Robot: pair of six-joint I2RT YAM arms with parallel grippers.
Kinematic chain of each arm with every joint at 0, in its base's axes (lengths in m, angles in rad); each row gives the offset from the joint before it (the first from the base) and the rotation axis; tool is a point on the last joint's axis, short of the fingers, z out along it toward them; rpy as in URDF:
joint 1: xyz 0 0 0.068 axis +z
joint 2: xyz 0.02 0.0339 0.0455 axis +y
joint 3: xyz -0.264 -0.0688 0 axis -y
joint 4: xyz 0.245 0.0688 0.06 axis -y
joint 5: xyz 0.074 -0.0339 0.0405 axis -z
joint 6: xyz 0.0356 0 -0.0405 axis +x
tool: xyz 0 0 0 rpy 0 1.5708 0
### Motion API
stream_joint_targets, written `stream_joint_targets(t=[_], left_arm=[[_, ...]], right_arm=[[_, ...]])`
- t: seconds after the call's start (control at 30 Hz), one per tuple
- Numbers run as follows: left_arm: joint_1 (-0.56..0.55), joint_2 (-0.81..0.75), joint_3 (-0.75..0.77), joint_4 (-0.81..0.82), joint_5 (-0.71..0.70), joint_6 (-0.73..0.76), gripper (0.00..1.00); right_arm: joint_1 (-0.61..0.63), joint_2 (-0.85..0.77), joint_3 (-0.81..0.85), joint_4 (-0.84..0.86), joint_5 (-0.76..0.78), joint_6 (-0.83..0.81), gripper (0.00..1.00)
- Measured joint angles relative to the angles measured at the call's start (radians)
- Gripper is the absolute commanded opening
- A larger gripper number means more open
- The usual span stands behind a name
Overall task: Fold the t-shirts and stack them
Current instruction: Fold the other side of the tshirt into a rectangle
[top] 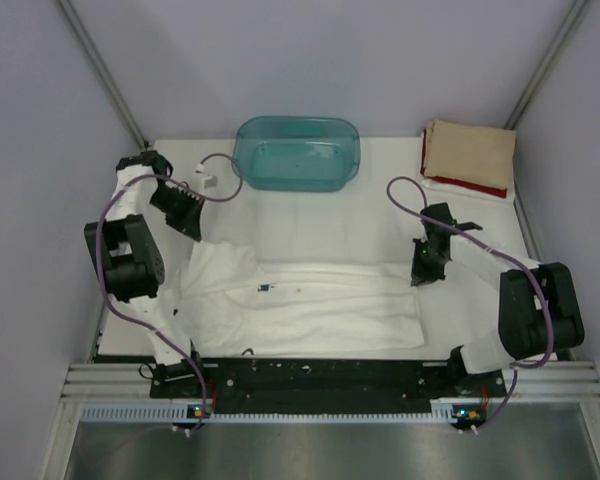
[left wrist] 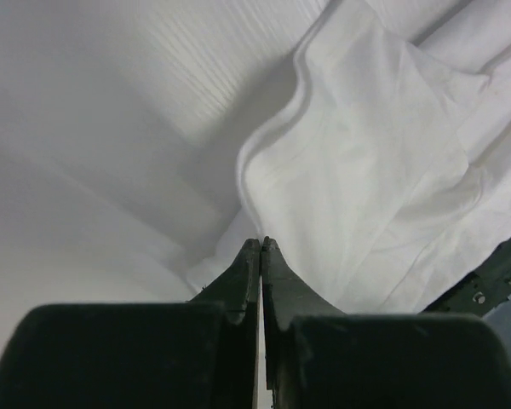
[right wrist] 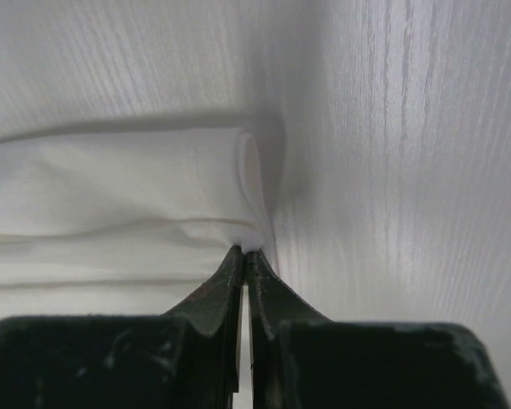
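White t-shirt (top: 310,310): lies flat on the near half of the table (top: 380,190). Its long axis runs left to right, with its bunched end toward the left arm.
Left gripper (top: 192,232): fingers pressed together on the shirt's far left edge.
Right gripper (top: 420,275): fingers pinched on the shirt's far right corner.
Teal tub (top: 296,184): upright at the far middle of the table, with its bare floor showing through the open top.
Tan t-shirt (top: 470,150): folded at the far right corner, lying on the red t-shirt (top: 467,188).
Overhead view only: the tub, the stack and a small blue mark on the white shirt.
Wrist views only: a raised fold before the left tips and a rolled hem at the right tips.
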Motion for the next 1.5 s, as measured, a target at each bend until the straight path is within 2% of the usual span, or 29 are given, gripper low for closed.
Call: stream_joint_targets(t=[0.13,0.3,0.43,0.53,0.67,0.87,1.1,1.2,1.5], left_arm=[[-0.012,-0.007,0.166,0.008,-0.01,-0.021,0.0],[-0.068,0.037,0.446,0.036,-0.028,-0.051,0.0],[-0.105,0.011,0.496,0.091,-0.014,-0.06,0.0],[-0.109,-0.087,0.39,0.128,0.013,-0.04,0.0],[-0.098,-0.276,0.162,0.122,0.027,0.036,0.0],[-0.062,-0.467,-0.099,-0.005,0.018,0.168,0.0],[-0.026,-0.509,-0.433,-0.053,-0.014,0.259,0.0],[-0.015,-0.51,-0.531,-0.055,-0.042,0.279,0.0],[0.087,-0.507,-0.631,0.027,-0.132,0.314,0.0]], right_arm=[[0.0,0.036,0.064,-0.003,0.023,-0.011,0.0],[0.0,0.105,0.185,0.0,0.048,-0.023,0.0],[0.0,0.109,0.223,0.0,0.058,-0.031,0.0],[0.0,0.107,0.221,-0.008,0.062,-0.032,0.0],[0.0,0.069,0.164,-0.012,0.055,-0.031,0.0],[0.0,-0.019,0.051,-0.023,0.014,-0.017,0.0],[0.0,-0.029,-0.027,-0.002,-0.025,0.024,0.07],[0.0,-0.03,-0.034,0.006,-0.016,0.034,0.0],[0.0,-0.067,-0.046,0.022,0.037,0.052,0.0]])
